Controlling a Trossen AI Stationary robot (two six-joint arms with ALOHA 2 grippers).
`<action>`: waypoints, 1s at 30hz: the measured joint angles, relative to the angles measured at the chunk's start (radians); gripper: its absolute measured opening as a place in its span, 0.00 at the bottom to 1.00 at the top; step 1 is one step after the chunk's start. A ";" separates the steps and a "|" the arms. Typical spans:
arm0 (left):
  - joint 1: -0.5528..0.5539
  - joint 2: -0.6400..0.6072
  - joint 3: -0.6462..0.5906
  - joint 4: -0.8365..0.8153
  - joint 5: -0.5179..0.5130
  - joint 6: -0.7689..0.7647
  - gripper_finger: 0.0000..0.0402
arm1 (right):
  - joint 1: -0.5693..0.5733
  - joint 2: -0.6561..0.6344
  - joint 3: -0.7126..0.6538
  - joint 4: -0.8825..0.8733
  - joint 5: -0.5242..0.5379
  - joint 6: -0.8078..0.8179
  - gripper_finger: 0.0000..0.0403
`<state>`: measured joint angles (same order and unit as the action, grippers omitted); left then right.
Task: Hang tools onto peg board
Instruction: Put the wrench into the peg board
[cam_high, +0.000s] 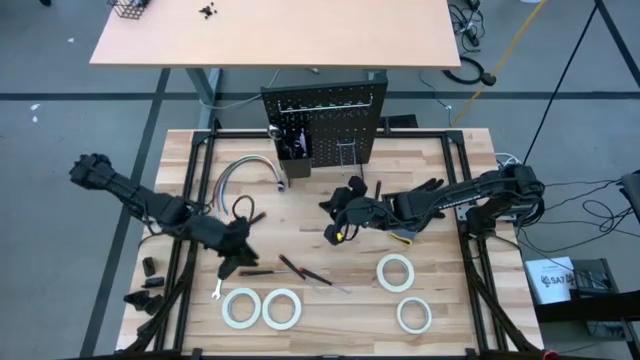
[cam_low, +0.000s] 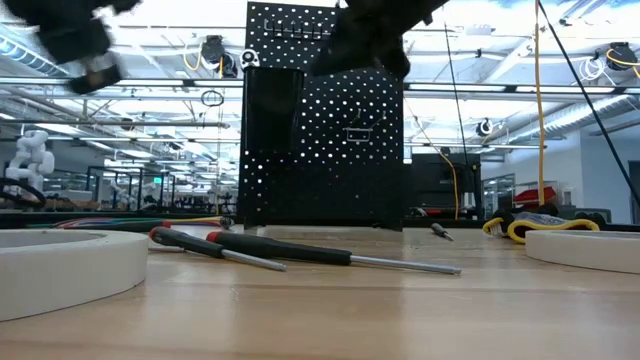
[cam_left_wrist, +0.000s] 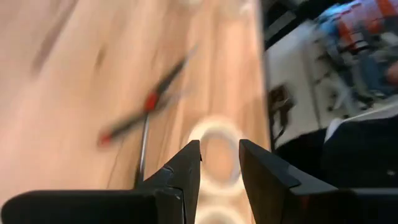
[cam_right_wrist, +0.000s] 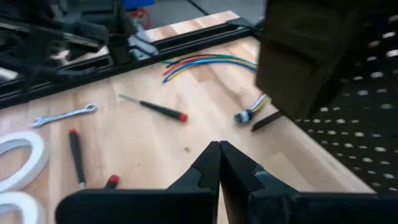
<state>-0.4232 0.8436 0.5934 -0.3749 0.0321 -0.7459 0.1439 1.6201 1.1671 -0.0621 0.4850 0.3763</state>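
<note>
Two arms reach in over the wooden table (cam_high: 440, 165). The left gripper (cam_high: 236, 252) hangs above the boards with its fingers (cam_left_wrist: 186, 171) partly apart and nothing between them; its arm slants in from the table's left edge. Screwdrivers (cam_high: 305, 270), a wrench (cam_high: 218, 290) and tape rolls (cam_high: 262, 308) lie on the table beside and below it. The right gripper (cam_high: 333, 208) is pressed together, empty, its arm stretched well above the table from the right. The peg board (cam_high: 325, 125) stands upright at the far edge.
</note>
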 joint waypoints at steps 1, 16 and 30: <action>-0.026 0.000 0.000 -0.044 -0.013 -0.052 0.28 | 0.003 0.007 0.000 0.012 -0.016 -0.002 0.00; -0.330 0.004 0.000 -0.468 0.015 -0.880 0.28 | 0.056 0.118 0.000 0.044 -0.021 -0.056 0.00; -0.397 0.128 -0.048 -0.501 0.014 -1.245 0.28 | 0.085 0.177 0.000 0.112 -0.120 -0.098 0.00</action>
<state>-0.8204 0.9713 0.5457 -0.8755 0.0466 -1.9912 0.2287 1.7969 1.1671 0.0496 0.3651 0.2782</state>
